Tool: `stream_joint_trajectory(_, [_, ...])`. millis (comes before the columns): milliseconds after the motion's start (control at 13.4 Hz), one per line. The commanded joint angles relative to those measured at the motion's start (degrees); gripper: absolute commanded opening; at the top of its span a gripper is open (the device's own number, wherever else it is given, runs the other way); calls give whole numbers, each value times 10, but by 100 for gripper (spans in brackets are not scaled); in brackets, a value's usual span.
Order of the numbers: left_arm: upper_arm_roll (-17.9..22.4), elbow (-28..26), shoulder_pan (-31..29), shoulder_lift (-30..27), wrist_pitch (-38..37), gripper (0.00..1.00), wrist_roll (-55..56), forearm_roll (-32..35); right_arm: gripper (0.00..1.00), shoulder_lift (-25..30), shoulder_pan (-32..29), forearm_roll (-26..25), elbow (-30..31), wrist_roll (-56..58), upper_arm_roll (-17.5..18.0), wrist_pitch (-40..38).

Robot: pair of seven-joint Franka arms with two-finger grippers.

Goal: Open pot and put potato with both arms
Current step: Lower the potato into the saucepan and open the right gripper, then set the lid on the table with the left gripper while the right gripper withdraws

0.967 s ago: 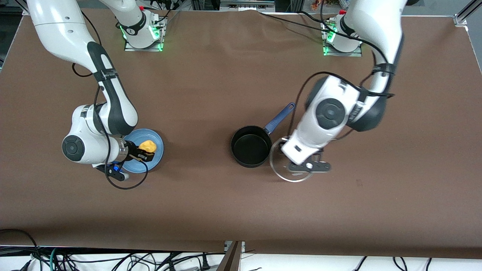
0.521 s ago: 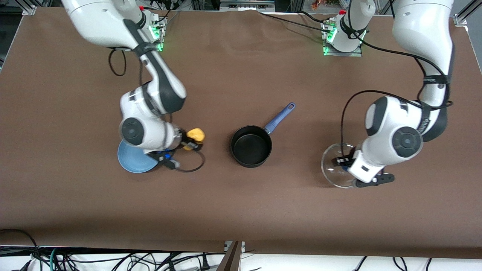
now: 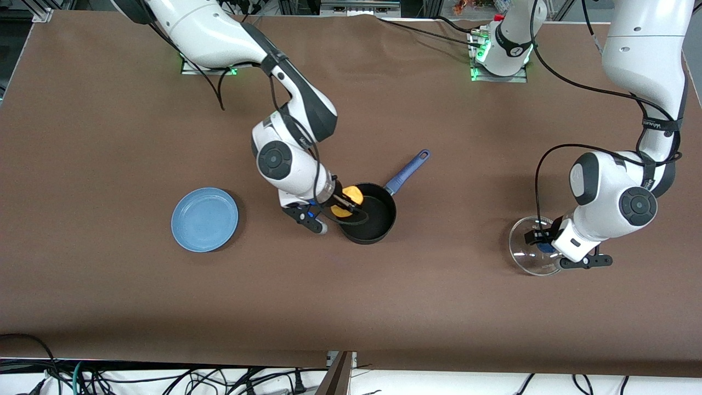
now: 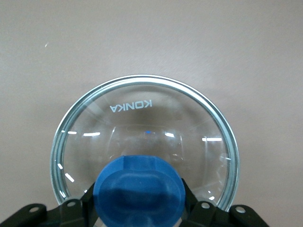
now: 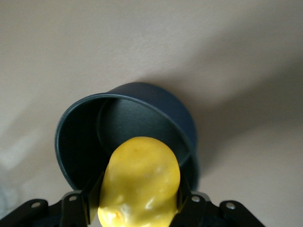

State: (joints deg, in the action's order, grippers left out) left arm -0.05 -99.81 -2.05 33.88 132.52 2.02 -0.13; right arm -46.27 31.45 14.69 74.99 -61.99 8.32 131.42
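The potato (image 3: 346, 199) is gripped between the fingers of the right tool (image 3: 344, 207) and is held over the rim of the pot (image 3: 371, 218), at the edge toward the right arm's end of the bench (image 3: 351, 307). In the right wrist view the potato (image 5: 138, 183) is seen clamped on both sides, with the open pot (image 5: 124, 137) just under it, its black inside bare. The pot's blue handle (image 3: 407, 171) is pointed away from the right tool, toward the robots' bases. A blue plate (image 3: 204, 219) is seen on the bench, well apart from the right tool, toward the right arm's end.

The lid (image 3: 531, 247) is held by the left tool (image 3: 543, 243), well apart from the pot, toward the left arm's end of the bench. In the left wrist view the fingers are closed on the blue knob (image 4: 138, 191), and the glass lid (image 4: 142, 120) is shown right way up over bare bench; whether it is touching the bench cannot be told.
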Motion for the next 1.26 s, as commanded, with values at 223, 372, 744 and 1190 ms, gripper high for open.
stream_joint_trajectory(223, [15,-95,-6,-33,84,66,-47,-10,100,-5,-9,5,-42,2,-3,-9])
stream_joint_trajectory(372, [15,-102,-9,-31,92,82,-47,-11,100,15,-24,-9,-41,13,-5,-32])
stream_joint_trajectory(744, [15,-70,-10,-53,29,100,-40,-12,100,107,-37,-27,-28,150,-94,-174])
stream_joint_trajectory(1190, [14,1,-4,-159,-158,100,-39,-11,100,254,-37,-26,2,352,-213,-408])
